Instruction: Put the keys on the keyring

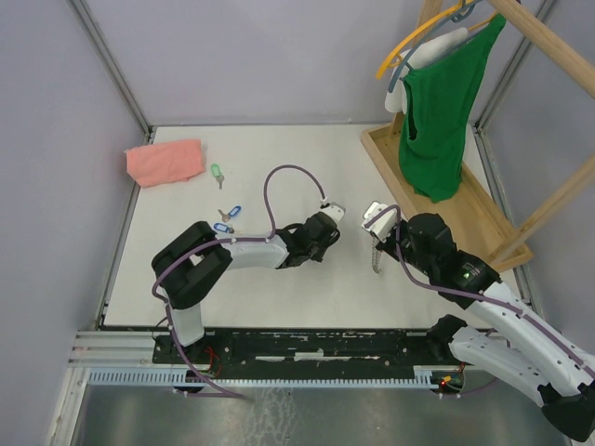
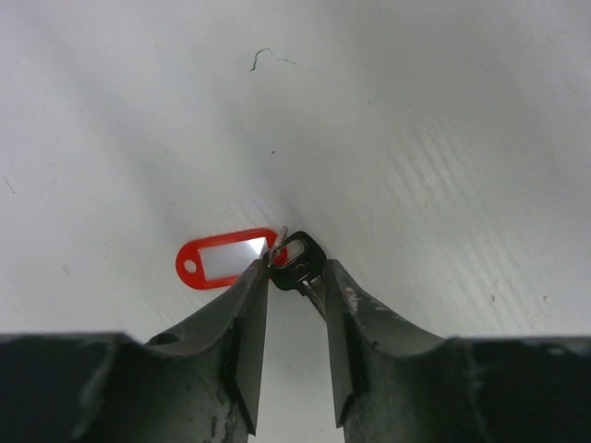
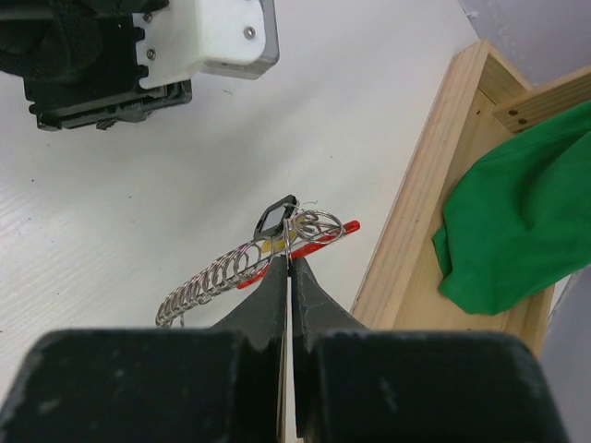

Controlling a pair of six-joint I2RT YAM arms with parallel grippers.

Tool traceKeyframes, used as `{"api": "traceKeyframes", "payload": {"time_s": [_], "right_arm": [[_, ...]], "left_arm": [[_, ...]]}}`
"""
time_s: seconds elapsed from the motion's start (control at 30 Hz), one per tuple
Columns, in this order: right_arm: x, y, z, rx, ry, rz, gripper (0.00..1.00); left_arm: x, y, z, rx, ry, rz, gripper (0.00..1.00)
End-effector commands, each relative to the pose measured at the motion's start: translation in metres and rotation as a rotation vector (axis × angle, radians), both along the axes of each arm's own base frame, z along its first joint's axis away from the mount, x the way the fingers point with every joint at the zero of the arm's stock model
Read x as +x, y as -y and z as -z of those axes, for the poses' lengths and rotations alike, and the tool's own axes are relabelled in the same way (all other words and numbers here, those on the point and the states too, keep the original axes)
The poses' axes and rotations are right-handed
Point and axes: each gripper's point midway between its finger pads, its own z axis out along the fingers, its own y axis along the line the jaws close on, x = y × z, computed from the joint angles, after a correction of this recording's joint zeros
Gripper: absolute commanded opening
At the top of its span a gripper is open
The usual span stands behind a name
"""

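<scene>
My left gripper [image 2: 295, 269] is closing on the dark head of the key with the red tag [image 2: 220, 260]; the tag sticks out to the left beyond the fingertips. In the top view this gripper [image 1: 327, 223] is at mid-table, facing my right gripper [image 1: 376, 232]. My right gripper [image 3: 290, 260] is shut on a wire ring of the keyring [image 3: 231, 269], whose row of loops, red band and black tag [image 3: 276, 218] hang in front of it. In the top view the keyring [image 1: 375, 256] hangs below that gripper. Two blue-tagged keys [image 1: 226, 219] and a green-tagged key [image 1: 217, 173] lie to the left.
A pink folded cloth [image 1: 165, 162] lies at the far left. A wooden rack base [image 1: 437, 200] with a green shirt [image 1: 444, 111] on a hanger stands at the right, close to my right arm; its wooden edge [image 3: 420, 185] shows in the right wrist view.
</scene>
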Motion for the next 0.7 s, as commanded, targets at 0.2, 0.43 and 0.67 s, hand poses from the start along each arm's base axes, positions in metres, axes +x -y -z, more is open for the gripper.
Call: {"api": "traceKeyframes", "payload": {"time_s": [0.2, 0.43, 0.67], "right_arm": [[0.004, -0.007, -0.024, 0.082, 0.067, 0.006, 0.0], [0.002, -0.01, -0.023, 0.088, 0.059, -0.012, 0.01], [0.001, -0.011, -0.022, 0.086, 0.056, -0.02, 0.0]], "left_arm": [[-0.021, -0.038, -0.011, -0.139, -0.092, -0.009, 0.23], [-0.023, -0.048, -0.026, -0.176, -0.074, -0.015, 0.41], [-0.008, -0.048, -0.045, -0.275, -0.022, -0.049, 0.43]]}}
